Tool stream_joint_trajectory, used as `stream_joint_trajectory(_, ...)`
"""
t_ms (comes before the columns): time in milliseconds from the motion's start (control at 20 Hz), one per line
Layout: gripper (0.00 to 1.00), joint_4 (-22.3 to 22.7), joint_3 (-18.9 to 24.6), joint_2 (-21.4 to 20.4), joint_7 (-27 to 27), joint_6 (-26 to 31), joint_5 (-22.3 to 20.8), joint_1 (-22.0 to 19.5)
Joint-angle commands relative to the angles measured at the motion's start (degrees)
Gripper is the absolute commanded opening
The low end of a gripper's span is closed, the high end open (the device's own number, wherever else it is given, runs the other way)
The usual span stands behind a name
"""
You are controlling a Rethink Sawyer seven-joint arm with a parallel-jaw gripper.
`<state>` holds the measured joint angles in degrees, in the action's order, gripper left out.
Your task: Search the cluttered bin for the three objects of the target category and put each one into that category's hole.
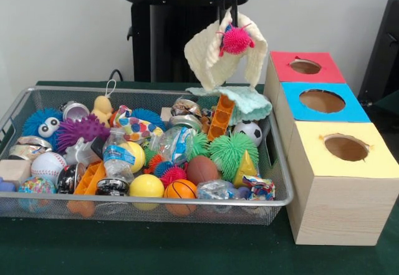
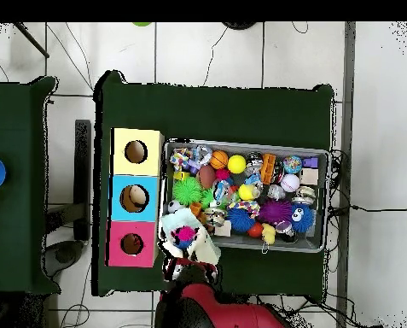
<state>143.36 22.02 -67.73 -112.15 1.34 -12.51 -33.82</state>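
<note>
My gripper [image 1: 228,12] hangs above the far right corner of the wire mesh bin [image 1: 156,201], shut on a cream knitted cloth [image 1: 212,57]. A pink spiky pom ball [image 1: 235,40] clings to the cloth. From overhead the lifted cloth [image 2: 189,242] hangs over the bin's corner nearest the red-topped box. Small balls lie in the bin: a basketball [image 1: 181,189], a yellow ball [image 1: 146,186], a baseball [image 1: 48,164] and a soccer ball [image 1: 250,131]. I see no tiger-striped ball. The red box's hole [image 1: 305,67] is open and empty; it also shows in the overhead view [image 2: 131,244].
A blue-topped box [image 1: 322,101] and a yellow-topped box [image 1: 346,148] stand in a row in front of the red one. A mint cloth [image 1: 244,102] drapes over the bin's far right corner. Green, purple and blue spiky poms, bottles and blocks crowd the bin.
</note>
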Motion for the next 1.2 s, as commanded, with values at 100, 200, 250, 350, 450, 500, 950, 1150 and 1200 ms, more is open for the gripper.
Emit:
stream_joint_trajectory(100,0.00,-9.9,2.4,2.8,-7.2,-0.2,3.2,-1.0)
stream_joint_trajectory(200,0.00,-10.7,3.2,3.2,-6.8,0.2,3.3,-1.4)
stream_joint_trajectory(250,0.00,-11.1,3.4,3.4,-6.8,0.2,3.3,-1.6)
stream_joint_trajectory(350,0.00,-11.6,3.2,3.9,-6.9,0.0,3.3,-1.4)
stream_joint_trajectory(450,0.00,-11.7,2.7,4.4,-7.4,-1.1,3.0,-1.1)
stream_joint_trajectory(500,0.00,-11.9,2.5,4.8,-7.6,-1.7,2.9,-0.9)
stream_joint_trajectory(950,0.00,-16.3,0.2,11.7,-7.4,-7.9,0.7,1.7)
stream_joint_trajectory(1150,0.00,-18.0,-1.9,16.8,-7.9,-13.5,0.0,3.6)
stream_joint_trajectory(1200,0.00,-18.2,-2.2,17.5,-7.9,-14.1,-0.1,3.8)
